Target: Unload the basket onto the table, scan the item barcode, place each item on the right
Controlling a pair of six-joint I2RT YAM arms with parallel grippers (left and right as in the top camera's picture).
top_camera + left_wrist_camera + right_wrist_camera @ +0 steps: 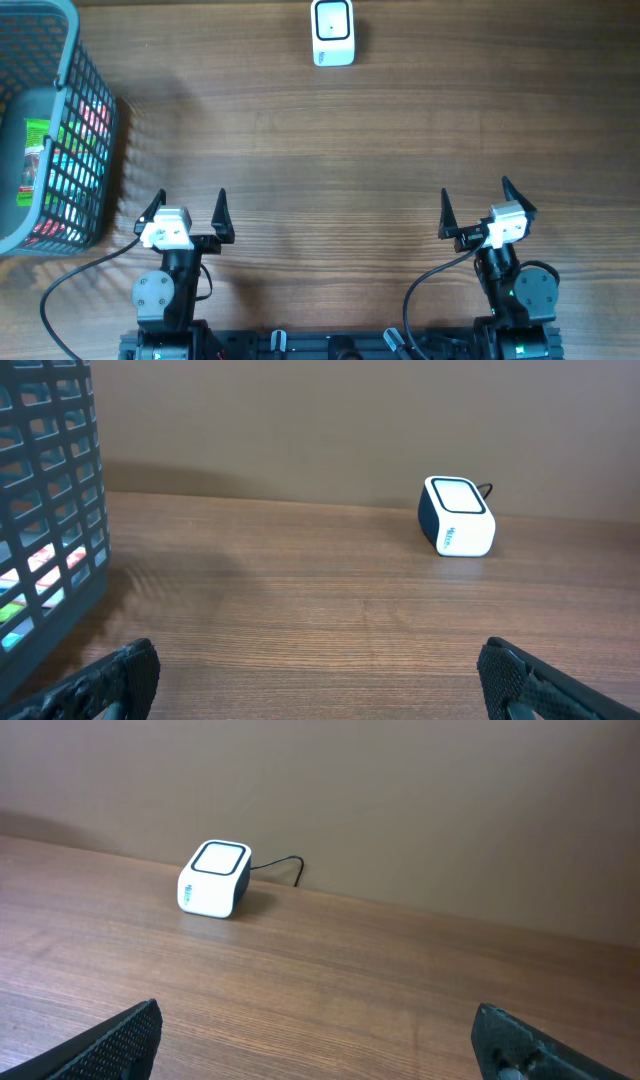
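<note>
The mesh basket (73, 60), far to the left of the barcode scanner (332, 32), runs off the overhead picture's left edge, so its full outline is not shown. Its load is largely screened by the grid: a green-labelled packet (33, 165) and pink and teal patches whose kind cannot be told. The scanner's cable (285, 863) drops out of sight behind the far edge of the table (400, 980), and the print (450, 538) on the scanner's side is too small to read. In the wrist views the bottom edge cuts off the left gripper (315, 670) and right gripper (315, 1030) — only dark finger tips (125, 678) show. Nearer than the scanner, the arm bases (165, 345) are cropped too.
</note>
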